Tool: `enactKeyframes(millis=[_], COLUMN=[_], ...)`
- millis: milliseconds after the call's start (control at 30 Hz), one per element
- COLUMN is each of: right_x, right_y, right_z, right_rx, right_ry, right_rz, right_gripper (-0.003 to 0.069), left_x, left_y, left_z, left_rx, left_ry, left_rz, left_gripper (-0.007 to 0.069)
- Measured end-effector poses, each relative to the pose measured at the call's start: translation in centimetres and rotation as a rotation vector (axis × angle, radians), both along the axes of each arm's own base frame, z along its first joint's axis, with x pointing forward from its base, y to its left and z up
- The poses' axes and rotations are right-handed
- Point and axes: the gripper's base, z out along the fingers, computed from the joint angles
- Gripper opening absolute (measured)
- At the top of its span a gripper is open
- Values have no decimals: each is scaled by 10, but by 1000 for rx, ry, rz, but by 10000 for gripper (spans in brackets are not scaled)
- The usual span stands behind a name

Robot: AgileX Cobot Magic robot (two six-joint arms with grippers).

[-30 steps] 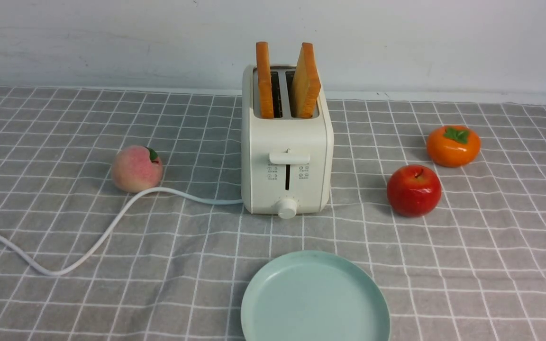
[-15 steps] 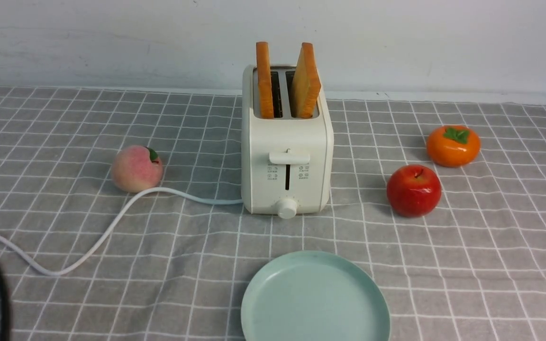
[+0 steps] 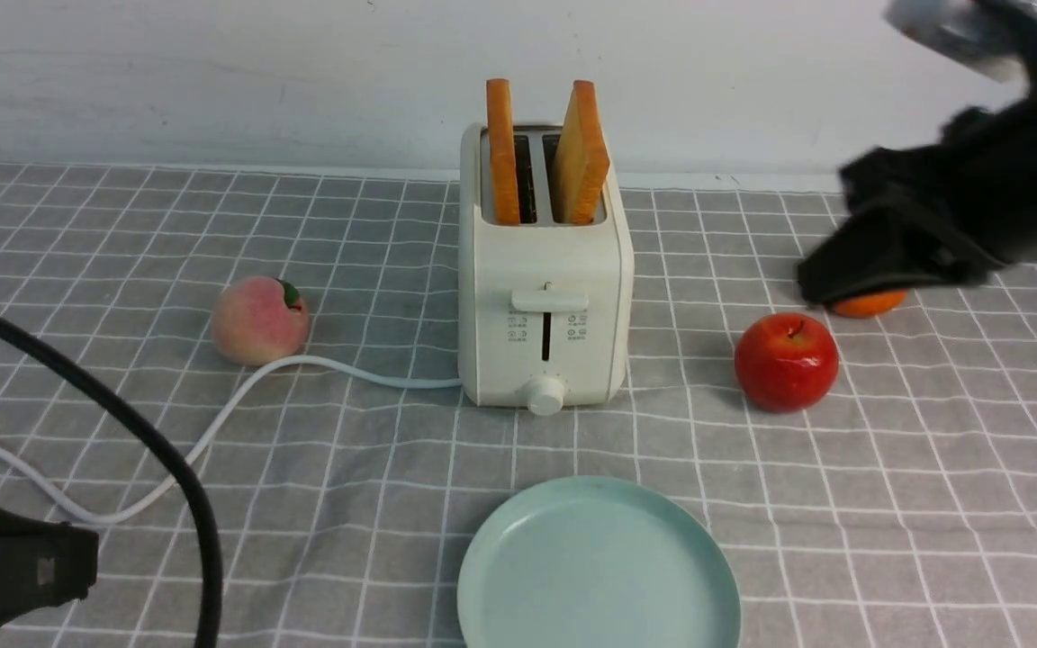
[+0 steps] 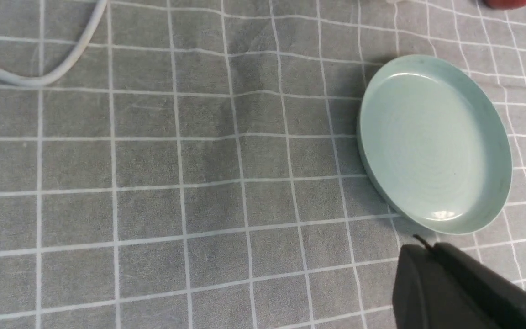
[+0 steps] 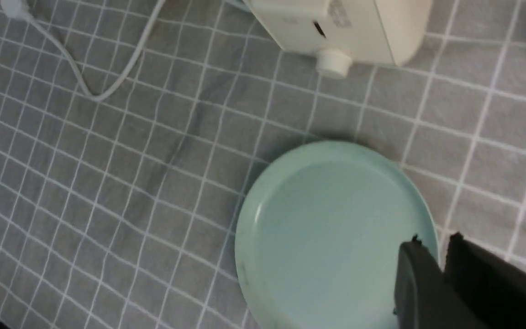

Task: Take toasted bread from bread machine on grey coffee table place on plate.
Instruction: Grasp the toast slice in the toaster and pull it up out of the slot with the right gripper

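Note:
The cream-white bread machine [image 3: 545, 270] stands mid-table on the grey coffee table [image 3: 933, 504]. Two slices of toasted bread stand upright in its slots, the left slice [image 3: 502, 148] and the right slice [image 3: 581, 153]. The empty mint-green plate [image 3: 599, 567] lies in front of it. My left gripper [image 3: 77, 562] is well above the table at the near left, shut and empty; in its wrist view the left gripper [image 4: 427, 246] hangs just beside the plate [image 4: 427, 141]. My right gripper [image 3: 807, 279] hovers blurred at the right, well clear of the toaster. In its wrist view the right gripper [image 5: 435, 242] shows a narrow empty gap, above the plate [image 5: 327, 219] rim.
A peach [image 3: 259, 319] sits left of the toaster, with the white cord [image 3: 212, 423] curling past it. A red apple [image 3: 786, 360] sits to the right. An orange fruit [image 3: 870, 303] is mostly hidden behind my right gripper. A black cable [image 3: 149, 450] arcs over the near left. A white wall lies behind.
Both arms have come into the front view: the left from the bottom-left corner, the right from the upper right, now covering the orange fruit. Toast, toaster and plate have not moved.

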Motion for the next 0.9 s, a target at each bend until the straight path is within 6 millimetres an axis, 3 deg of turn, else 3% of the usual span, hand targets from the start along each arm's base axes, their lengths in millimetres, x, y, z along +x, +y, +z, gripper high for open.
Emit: enactKeyframes(millis=[100, 133, 233, 300, 333, 367, 433, 533, 667, 733, 767, 800, 833, 867, 900], right_x=[38, 40, 76, 95, 95, 112, 128, 150, 166, 173, 174, 174, 172, 171, 169], right_y=[21, 22, 42, 52, 52, 60, 66, 70, 74, 77, 79, 79, 81, 81, 80], right_z=[-10, -7, -22, -22, -22, -28, -31, -36, -50, -63, -65, -65, -63, -58, -50], right_rx=[-24, -29, -64, -67, -67, -59, -45, -28, -20, -13, -3, 1, 6, 9, 6], right_ry=[-13, -26, -44, -86, -86, -104, -151, -226, -259, -255, -250, -249, -248, -256, -264], right_rz=[24, 28, 49, 50, 50, 38, 18, -23, -53, -66, -68, -67, -61, -58, -52], right_gripper=[166, 179, 322, 424, 424, 501, 569, 606, 559, 427, 325, 306, 165, 97, 76], left_x=[-1, -2, -3, -3, -3, -3, -3, -3, -3, -3, -3, -3, -3, -3, -3], left_y=[0, -1, -1, -1, -1, -1, -1, -1, -1, -1, -1, -1, -1, 0, 0], left_z=[-1, -1, -2, -2, -2, -2, -2, -2, -2, -2, -2, -2, -2, -2, -2], left_rx=[-7, -7, -7, -8, -8, -8, -7, -5, -5, -5, -5, -5, -4, -3, -1], left_ry=[20, 24, 41, 42, 42, 42, 42, 42, 42, 42, 42, 42, 42, 42, 42], left_rz=[0, -1, -6, -7, -7, -7, -7, -7, -7, -7, -7, -7, -6, -6, -6], left_gripper=[-14, -14, -14, -14, -14, -14, -14, -14, -14, -14, -14, -14, -14, -14, -14])
